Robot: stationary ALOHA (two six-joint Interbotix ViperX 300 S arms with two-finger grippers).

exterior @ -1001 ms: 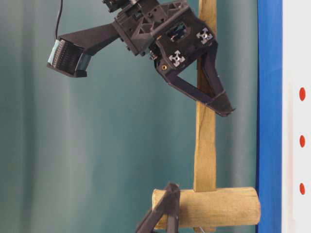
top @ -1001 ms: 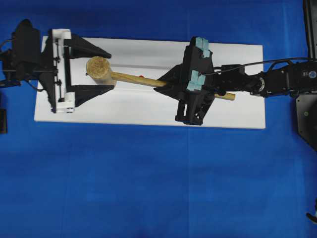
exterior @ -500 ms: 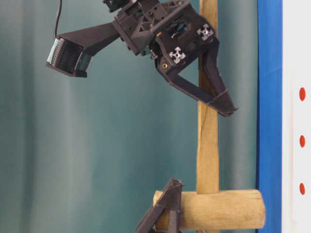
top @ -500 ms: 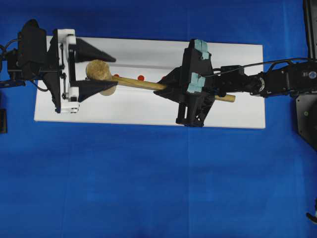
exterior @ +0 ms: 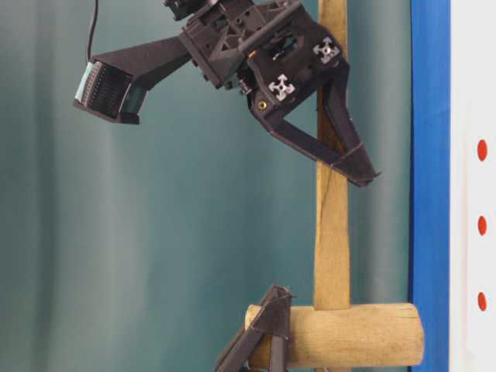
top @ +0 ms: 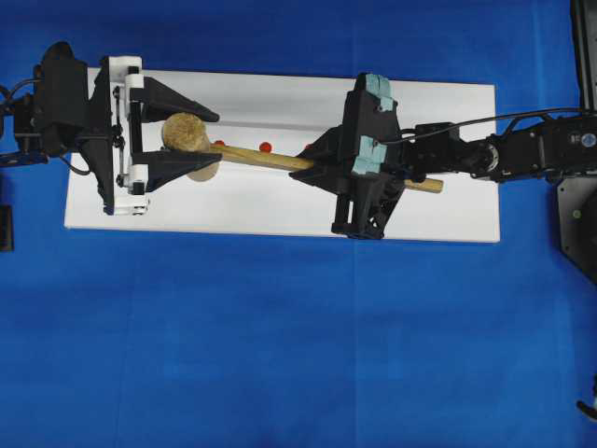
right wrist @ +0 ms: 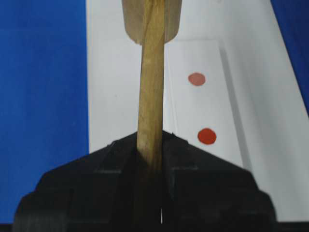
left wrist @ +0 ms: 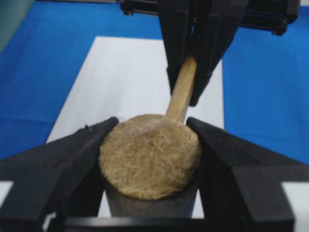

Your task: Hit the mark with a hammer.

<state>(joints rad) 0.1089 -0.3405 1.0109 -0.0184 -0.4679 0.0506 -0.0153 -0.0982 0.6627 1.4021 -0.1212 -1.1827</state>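
The light-wood hammer (top: 187, 133) hangs above the white board (top: 280, 210), its head to the left and its handle (top: 270, 158) running right. My left gripper (top: 211, 138) is shut on the thick round head (left wrist: 150, 157), a black finger (left wrist: 72, 154) pressing on each side. The right gripper (top: 308, 161) is shut on the handle (right wrist: 150, 72) about midway along it. Three red marks (exterior: 482, 225) sit in a row on the board. In the right wrist view, two marks (right wrist: 206, 136) lie just right of the handle.
Blue cloth (top: 280, 355) covers the table all round the board. The right arm (top: 522, 154) reaches in from the right edge. In the table-level view the hammer head (exterior: 349, 335) hovers a little off the board's surface.
The left gripper has closed from wide open onto the hammer head. The head shifted slightly toward the near edge, uncovering red marks beside the handle. The right grip is unchanged.
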